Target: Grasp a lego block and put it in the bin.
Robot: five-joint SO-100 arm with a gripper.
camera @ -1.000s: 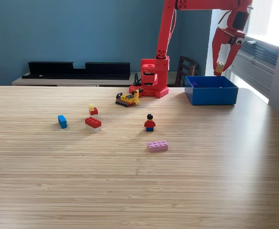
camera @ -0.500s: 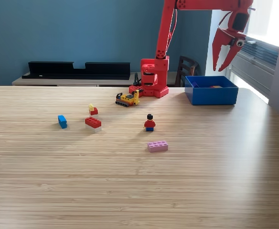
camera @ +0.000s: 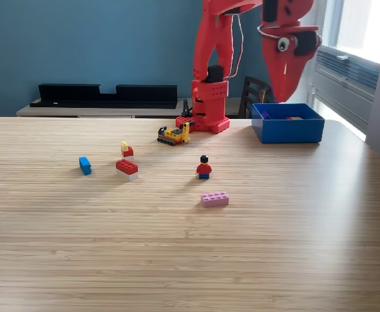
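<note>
Wooden table unchanged; end effector, jaws now together, swung left.

bench bare across the whole near half and along the exterior view's right side below the bin. obstacles cluster mid-bench, all apart from one another: blue block, red block, small red-and-yellow piece, minifigure standing upright, pink block, yellow vehicle just beside the arm base. open lanes run between each. gripper hangs above the bin's left rim, well clear of the bench; bin open-topped
</note>
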